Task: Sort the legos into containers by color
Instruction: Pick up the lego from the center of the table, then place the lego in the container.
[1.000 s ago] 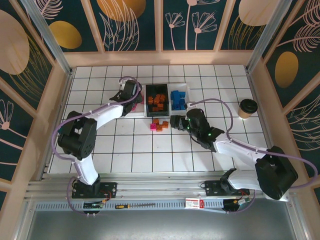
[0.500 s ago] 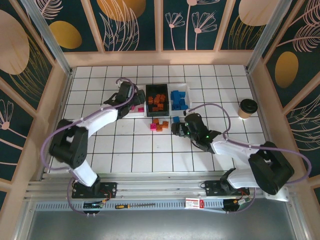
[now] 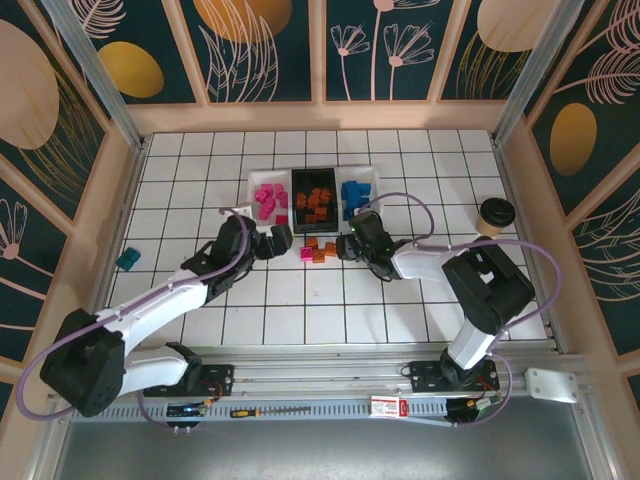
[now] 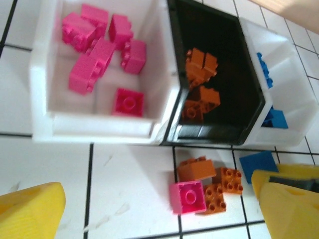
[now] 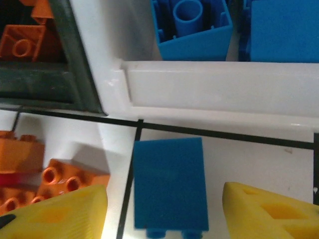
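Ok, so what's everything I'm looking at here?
Left tray: one, white, back row, holds pink bricks.
Middle tray: one, black, holds orange bricks.
Right tray: one, white, holds blue bricks.
Pink bricks: about six in tray, one loose in front.
Orange bricks: several in tray, three loose in front.
Blue bricks: several in tray, one loose in front.
Block: one, teal, table's left side.
Cup: one, tan with dark lid, right side.
Left tool: one, yellow fingers, open, near loose bricks.
Right tool: one, yellow fingers, open, astride loose blue brick.

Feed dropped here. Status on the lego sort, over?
Left gripper open, empty. Right gripper open, straddling loose blue brick. Orange bricks crowd one finger; pink brick loose too.
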